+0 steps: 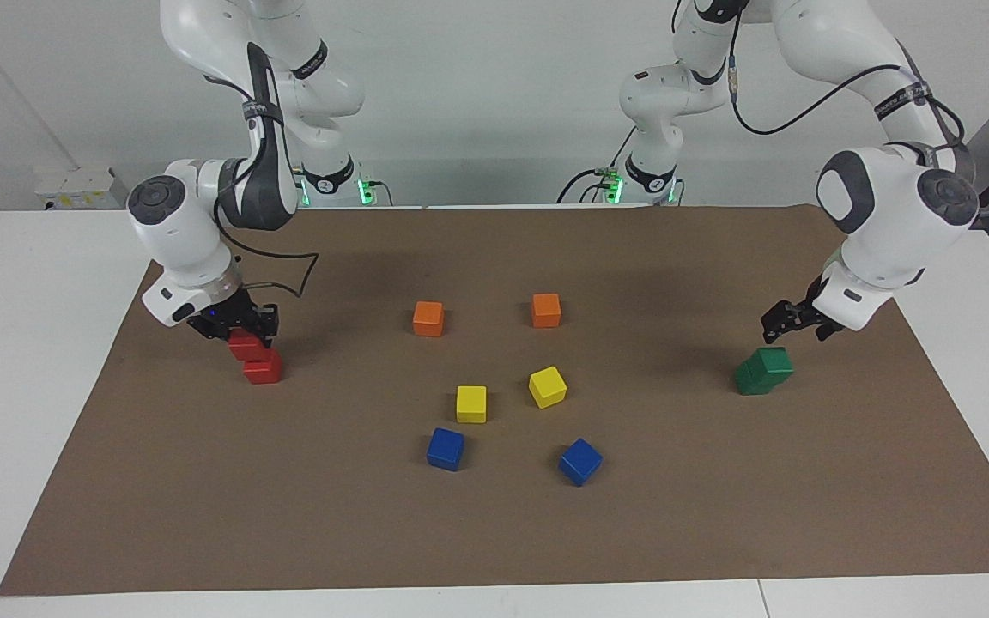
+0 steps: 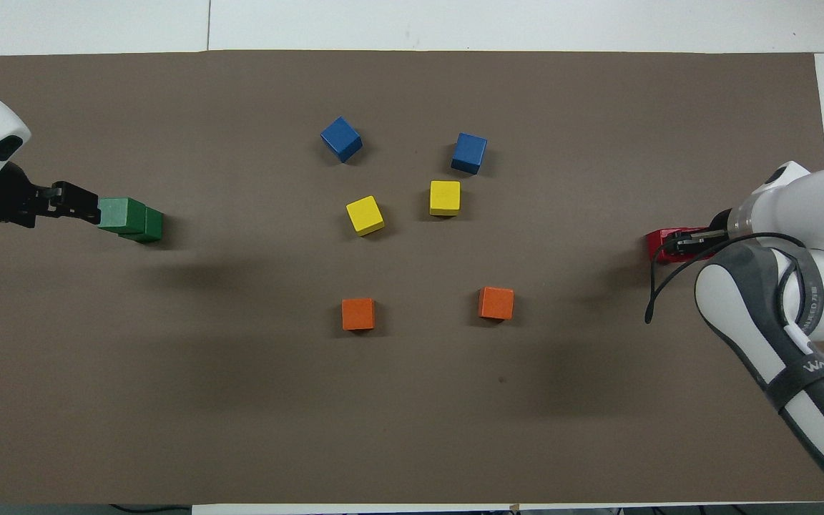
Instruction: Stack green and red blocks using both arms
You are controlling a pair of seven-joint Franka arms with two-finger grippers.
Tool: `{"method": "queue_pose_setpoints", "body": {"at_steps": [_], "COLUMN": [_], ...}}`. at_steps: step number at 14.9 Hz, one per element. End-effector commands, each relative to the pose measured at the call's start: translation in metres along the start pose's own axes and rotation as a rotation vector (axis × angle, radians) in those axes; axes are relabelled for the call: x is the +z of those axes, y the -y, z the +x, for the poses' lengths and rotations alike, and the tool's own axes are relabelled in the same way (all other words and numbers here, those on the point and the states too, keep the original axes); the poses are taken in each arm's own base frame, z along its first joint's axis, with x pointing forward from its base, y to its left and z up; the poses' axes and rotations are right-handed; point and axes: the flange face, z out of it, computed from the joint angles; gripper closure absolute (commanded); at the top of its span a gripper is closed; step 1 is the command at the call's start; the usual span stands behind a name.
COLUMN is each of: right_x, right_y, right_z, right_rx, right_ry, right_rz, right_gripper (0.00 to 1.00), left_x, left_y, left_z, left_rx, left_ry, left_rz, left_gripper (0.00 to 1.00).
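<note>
Toward the left arm's end of the mat, one green block (image 1: 774, 360) (image 2: 120, 213) sits on another green block (image 1: 750, 379) (image 2: 151, 225), shifted a little off its centre. My left gripper (image 1: 790, 319) (image 2: 74, 208) hangs open just above that stack, holding nothing. At the right arm's end, my right gripper (image 1: 233, 324) (image 2: 685, 242) is shut on a red block (image 1: 245, 345) (image 2: 658, 243). That block is pressed low against the top of a second red block (image 1: 263, 369), offset toward the robots. In the overhead view the lower red block is hidden.
In the middle of the brown mat (image 1: 494, 532) lie two orange cubes (image 1: 428, 318) (image 1: 546, 310), two yellow cubes (image 1: 471, 403) (image 1: 548, 386) and two blue cubes (image 1: 445, 448) (image 1: 580, 461). White table surrounds the mat.
</note>
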Motion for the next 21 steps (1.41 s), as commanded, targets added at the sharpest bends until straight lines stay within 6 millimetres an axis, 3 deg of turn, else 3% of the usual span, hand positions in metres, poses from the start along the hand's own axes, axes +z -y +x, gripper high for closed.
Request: {"method": "queue_pose_setpoints", "body": {"at_steps": [1, 4, 11, 21], "right_x": [0.004, 0.004, 0.009, 0.009], "right_y": [-0.001, -0.001, 0.002, 0.003], "right_z": [0.002, 0.005, 0.006, 0.006], "right_rx": [-0.032, -0.033, -0.04, -0.043], "right_ry": [-0.014, -0.041, -0.035, -0.035], "right_rz": [-0.006, -0.008, -0.007, -0.007], "right_gripper": [1.0, 1.0, 1.0, 1.0], "left_x": [-0.027, -0.042, -0.057, -0.062], "left_y": [-0.001, -0.007, -0.021, -0.043], "left_z": [-0.026, -0.04, -0.046, -0.056], "left_rx": [0.006, 0.011, 0.012, -0.008], "left_ry": [0.006, 0.014, 0.015, 0.024], "left_rz": [0.001, 0.005, -0.001, 0.005], "left_gripper": [0.0, 0.0, 0.0, 0.0]}}
